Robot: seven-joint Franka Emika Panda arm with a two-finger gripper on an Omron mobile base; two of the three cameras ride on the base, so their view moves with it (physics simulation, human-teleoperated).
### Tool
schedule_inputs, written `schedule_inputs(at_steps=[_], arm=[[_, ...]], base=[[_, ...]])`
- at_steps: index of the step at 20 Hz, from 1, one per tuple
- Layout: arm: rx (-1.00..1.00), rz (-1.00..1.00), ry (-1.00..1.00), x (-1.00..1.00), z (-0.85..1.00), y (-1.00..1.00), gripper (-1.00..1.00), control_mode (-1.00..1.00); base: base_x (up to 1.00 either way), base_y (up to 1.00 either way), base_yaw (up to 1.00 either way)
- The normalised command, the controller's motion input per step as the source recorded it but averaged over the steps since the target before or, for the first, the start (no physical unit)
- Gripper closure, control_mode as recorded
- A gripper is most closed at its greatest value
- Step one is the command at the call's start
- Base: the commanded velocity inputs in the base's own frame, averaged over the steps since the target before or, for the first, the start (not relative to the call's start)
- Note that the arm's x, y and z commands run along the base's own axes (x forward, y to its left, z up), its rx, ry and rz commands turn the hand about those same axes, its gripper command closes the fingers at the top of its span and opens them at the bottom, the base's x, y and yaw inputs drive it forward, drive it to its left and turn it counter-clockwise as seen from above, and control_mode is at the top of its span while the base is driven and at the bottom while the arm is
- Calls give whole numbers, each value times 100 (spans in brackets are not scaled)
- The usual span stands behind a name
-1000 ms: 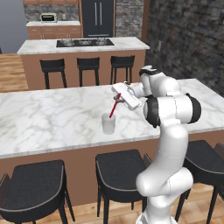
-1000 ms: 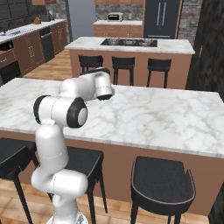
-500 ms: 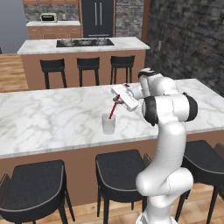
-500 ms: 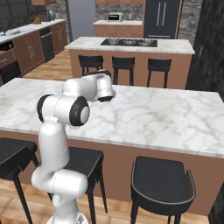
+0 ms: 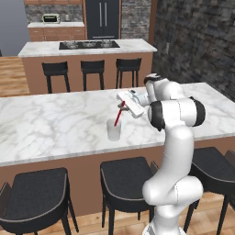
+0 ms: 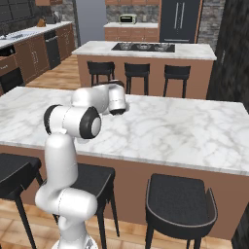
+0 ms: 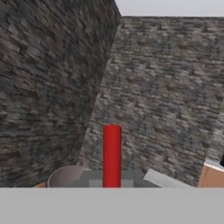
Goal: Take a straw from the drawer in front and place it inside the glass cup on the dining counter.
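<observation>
End effector (image 5: 123,105): closed on the upper end of the straw, held just above the cup over the marble surface.
Straw (image 5: 118,116): red, tilted, its top at the end effector, its lower end down inside the cup.
Cup (image 5: 114,131): clear, upright on the surface (image 5: 50,124), near its near edge, just left of the arm.
Hand view: straw (image 7: 112,155) rises upright at centre against a stone wall.
</observation>
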Motion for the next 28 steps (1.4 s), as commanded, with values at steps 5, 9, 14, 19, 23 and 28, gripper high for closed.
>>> schedule_inputs(at_steps=[5, 9, 14, 19, 23, 28], arm=[[-1, -5, 1, 11, -15, 5, 100, -100], [-1, -5, 0, 13, -12, 7, 100, -100], [-1, -5, 1, 18, -14, 12, 100, -100], [-2, -6, 3, 19, -19, 14, 100, -100], [-2, -6, 6, 13, -22, 13, 100, -100], [-2, -7, 6, 12, -24, 6, 100, -100]], base=[[0, 0, 0], [0, 0, 0], [0, 0, 0], [0, 0, 0], [0, 0, 0], [0, 0, 0]])
